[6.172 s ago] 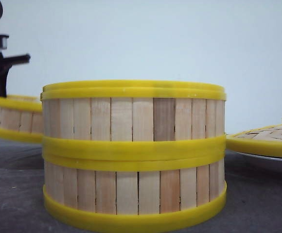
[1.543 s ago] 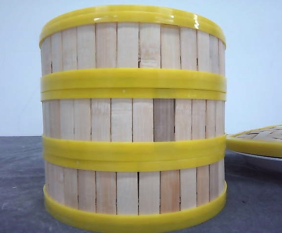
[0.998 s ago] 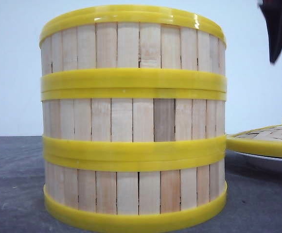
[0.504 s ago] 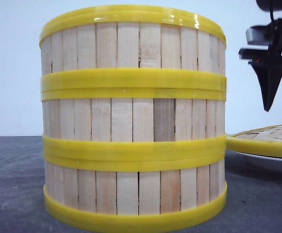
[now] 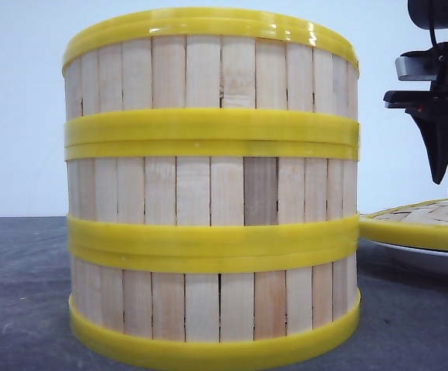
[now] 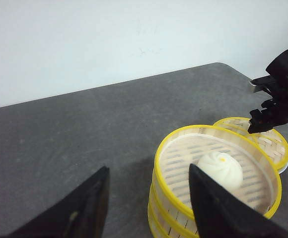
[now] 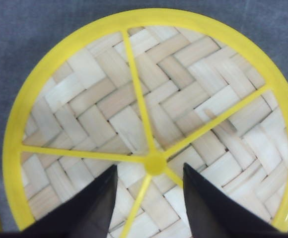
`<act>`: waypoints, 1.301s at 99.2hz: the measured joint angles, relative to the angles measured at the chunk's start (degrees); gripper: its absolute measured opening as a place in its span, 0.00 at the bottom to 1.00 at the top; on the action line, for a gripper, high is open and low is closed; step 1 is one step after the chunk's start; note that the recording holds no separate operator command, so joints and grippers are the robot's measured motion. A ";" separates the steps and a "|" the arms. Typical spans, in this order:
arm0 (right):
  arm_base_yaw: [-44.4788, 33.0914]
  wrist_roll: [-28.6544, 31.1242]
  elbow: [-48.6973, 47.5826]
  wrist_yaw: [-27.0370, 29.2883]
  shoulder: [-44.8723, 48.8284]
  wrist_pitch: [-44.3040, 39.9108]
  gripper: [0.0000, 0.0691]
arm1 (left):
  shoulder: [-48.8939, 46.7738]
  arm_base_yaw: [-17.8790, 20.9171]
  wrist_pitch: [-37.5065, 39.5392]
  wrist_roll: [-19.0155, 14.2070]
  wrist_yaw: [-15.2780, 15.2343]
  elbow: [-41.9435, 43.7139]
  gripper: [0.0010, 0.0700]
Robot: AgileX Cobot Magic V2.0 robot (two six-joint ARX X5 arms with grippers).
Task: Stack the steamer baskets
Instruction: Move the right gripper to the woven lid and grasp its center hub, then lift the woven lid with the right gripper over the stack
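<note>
Steamer baskets point(image 5: 211, 185) stacked three high, bun point(image 6: 220, 169) inside. Right gripper point(image 7: 149, 198) poised above lid point(image 7: 154, 124), jaws apart, empty. Left gripper point(image 6: 149, 201) likewise open, empty.

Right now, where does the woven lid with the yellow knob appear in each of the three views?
Front view: the lid lies low at the right edge, partly cut off, beside the basket stack.
Left wrist view: the lid shows at the right, behind the stack, under the right gripper.
Right wrist view: it fills the picture.
Shared landmark: its yellow knob.
</note>
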 joint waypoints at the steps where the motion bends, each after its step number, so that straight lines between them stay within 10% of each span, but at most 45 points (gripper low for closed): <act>1: -0.02 -0.07 0.00 -0.02 0.09 0.00 0.36 | 0.00 0.00 0.00 0.00 0.00 0.00 0.42; 56: -0.31 -0.77 0.00 -0.11 2.86 1.53 0.09 | 0.00 0.00 0.00 0.00 0.00 0.00 0.42; 129: -0.31 -3.06 5.07 -0.85 -8.02 -0.81 0.08 | 0.00 0.00 0.20 0.00 -0.02 0.00 0.42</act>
